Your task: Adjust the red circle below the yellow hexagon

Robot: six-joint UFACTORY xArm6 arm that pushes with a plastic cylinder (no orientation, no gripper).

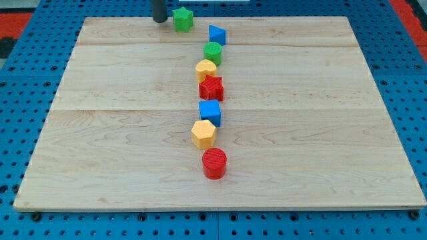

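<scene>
The red circle point(214, 164) lies on the wooden board, just below and slightly right of the yellow hexagon point(203, 134), almost touching it. My tip point(159, 20) is at the board's top edge, far above both, just left of a green star point(183, 19).
A column of blocks runs down the board's middle: a blue triangle-like block point(217, 35), a green round block point(213, 53), a yellow block point(206, 69), a red star point(211, 88), a blue cube point(209, 112). The board point(100, 147) lies on a blue pegboard.
</scene>
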